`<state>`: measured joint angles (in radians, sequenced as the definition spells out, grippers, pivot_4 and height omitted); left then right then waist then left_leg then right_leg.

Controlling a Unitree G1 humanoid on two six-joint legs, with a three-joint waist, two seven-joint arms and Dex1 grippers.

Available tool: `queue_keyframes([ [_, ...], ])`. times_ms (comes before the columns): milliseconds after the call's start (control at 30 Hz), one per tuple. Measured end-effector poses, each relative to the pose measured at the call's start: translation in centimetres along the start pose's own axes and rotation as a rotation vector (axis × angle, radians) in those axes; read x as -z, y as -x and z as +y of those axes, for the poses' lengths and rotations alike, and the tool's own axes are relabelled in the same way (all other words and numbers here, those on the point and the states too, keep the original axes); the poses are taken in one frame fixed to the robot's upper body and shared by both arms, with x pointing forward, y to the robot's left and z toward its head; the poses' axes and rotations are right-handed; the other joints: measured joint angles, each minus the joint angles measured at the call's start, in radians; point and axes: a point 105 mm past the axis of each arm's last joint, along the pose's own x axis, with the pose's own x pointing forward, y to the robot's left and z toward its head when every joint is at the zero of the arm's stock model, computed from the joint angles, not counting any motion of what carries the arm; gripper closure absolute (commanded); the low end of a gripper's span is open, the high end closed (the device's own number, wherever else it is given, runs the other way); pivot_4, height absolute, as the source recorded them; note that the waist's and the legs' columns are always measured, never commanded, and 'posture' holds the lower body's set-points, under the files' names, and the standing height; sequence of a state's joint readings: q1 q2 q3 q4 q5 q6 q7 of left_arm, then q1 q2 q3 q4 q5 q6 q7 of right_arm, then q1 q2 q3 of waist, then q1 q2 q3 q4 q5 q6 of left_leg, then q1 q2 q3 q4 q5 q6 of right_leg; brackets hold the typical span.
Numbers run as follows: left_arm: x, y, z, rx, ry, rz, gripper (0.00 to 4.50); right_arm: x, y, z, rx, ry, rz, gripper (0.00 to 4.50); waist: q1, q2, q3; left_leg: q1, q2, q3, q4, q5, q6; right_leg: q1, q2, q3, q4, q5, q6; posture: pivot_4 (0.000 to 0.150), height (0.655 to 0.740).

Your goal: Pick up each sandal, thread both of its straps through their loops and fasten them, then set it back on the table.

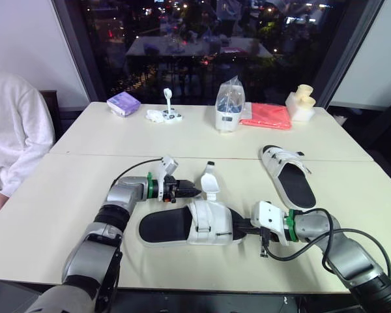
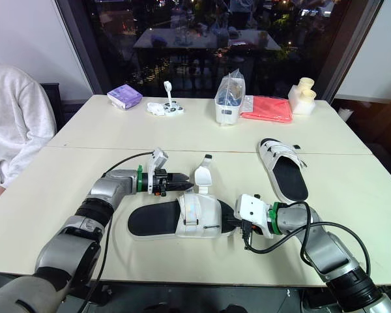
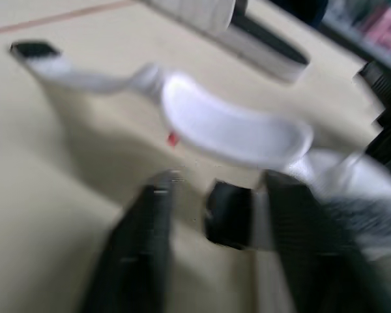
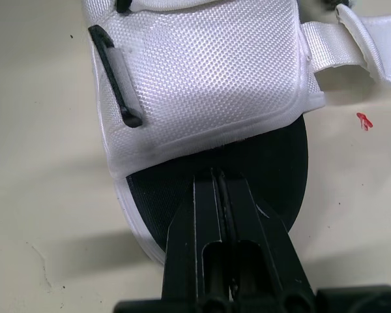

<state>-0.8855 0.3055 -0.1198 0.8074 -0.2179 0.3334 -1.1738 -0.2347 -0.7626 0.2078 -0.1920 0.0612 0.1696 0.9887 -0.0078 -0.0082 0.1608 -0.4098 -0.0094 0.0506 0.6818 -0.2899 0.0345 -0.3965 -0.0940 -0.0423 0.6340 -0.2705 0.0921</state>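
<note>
You are at the strap-threading step on the near sandal. It lies flat on the table, not lifted, and a loose strap stands up just ahead of your left gripper. That gripper is part open, with a dark strap tip between its fingers and against one of them, seemingly unclamped. Your right gripper is closed tight with nothing between its fingers. Its tips press the black footbed at the toe end, just short of the mesh upper, and pin the shoe. Both forearms lie low over the table, pointing inward toward each other. Next you need to close on the strap tip and steer it toward its loop. The other sandal lies beyond the right gripper, well apart.
</note>
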Motion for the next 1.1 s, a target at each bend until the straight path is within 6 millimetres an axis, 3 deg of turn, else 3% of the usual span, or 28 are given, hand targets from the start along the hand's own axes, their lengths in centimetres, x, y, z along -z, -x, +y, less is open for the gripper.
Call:
queue_keyframes([
  [33, 0.3, 0.1, 0.0, -0.003, -0.023, 0.016, 0.15, 0.0, 0.0, 0.0, 0.000, 0.000, 0.000, 4.50, 0.000, 0.000, 0.000, 0.000, 0.000, 0.000, 0.000, 0.000, 0.000, 0.000, 0.000, 0.000, 0.000, 0.000, 0.000, 0.150, 0.7400],
  [67, 0.5, 0.2, 0.1, -0.006, -0.039, 0.022, 0.06, 0.0, 0.0, 0.0, 0.000, 0.000, 0.000, 4.50, 0.000, 0.000, 0.000, 0.000, 0.000, 0.000, 0.000, 0.000, 0.000, 0.000, 0.000, 0.000, 0.000, 0.000, 0.000, 0.150, 0.7400],
  [433, 1.1, 0.8, 0.7, -0.049, -0.355, 0.124, 0.06, 0.0, 0.0, 0.0, 0.000, 0.001, 0.000, 4.50, -0.001, 0.000, 0.000, 0.000, 0.000, 0.000, -0.001, 0.000, 0.000, 0.000, -0.001, 0.000, -0.001, 0.000, 0.000, 0.150, 0.7400],
  [533, 2.1, 0.7, 1.6, -0.112, -0.360, 0.150, 0.06, 0.0, 0.0, 0.0, 0.001, 0.001, 0.000, 4.50, 0.000, 0.000, 0.000, 0.000, 0.000, 0.000, -0.001, -0.001, 0.001, -0.001, -0.001, 0.000, -0.001, 0.000, 0.000, 0.150, 0.7400],
  [700, 1.1, 0.5, 2.7, -0.184, -0.375, 0.132, 0.06, 0.0, 0.0, 0.0, 0.004, 0.002, 0.001, 4.50, 0.000, 0.000, 0.000, 0.000, 0.000, 0.000, -0.001, -0.001, 0.001, 0.000, -0.001, 0.000, 0.000, 0.000, 0.000, 0.150, 0.7400],
  [833, -0.7, 0.6, 3.2, -0.204, -0.208, 0.020, 0.06, 0.0, 0.0, 0.0, 0.002, 0.002, 0.000, 4.50, -0.001, 0.000, 0.000, -0.001, 0.000, 0.000, -0.001, -0.001, 0.001, -0.001, 0.000, -0.001, 0.000, 0.000, 0.000, 0.150, 0.7400],
  [967, -4.2, 1.1, 2.8, -0.136, 0.027, -0.144, 0.06, 0.0, -0.1, 0.0, 0.003, 0.002, -0.001, 4.50, -0.001, 0.000, 0.000, -0.001, 0.000, 0.000, -0.001, -0.001, 0.001, -0.001, 0.001, -0.001, 0.000, 0.000, 0.001, 0.150, 0.7400],
  [1100, -4.7, 0.9, 1.6, -0.015, 0.259, -0.157, 0.06, 0.0, -0.1, 0.0, 0.003, 0.002, -0.001, 4.50, -0.002, 0.000, 0.000, -0.001, 0.000, 0.000, 0.001, 0.000, 0.002, 0.000, 0.003, -0.002, 0.000, 0.001, 0.002, 0.150, 0.7400],
])
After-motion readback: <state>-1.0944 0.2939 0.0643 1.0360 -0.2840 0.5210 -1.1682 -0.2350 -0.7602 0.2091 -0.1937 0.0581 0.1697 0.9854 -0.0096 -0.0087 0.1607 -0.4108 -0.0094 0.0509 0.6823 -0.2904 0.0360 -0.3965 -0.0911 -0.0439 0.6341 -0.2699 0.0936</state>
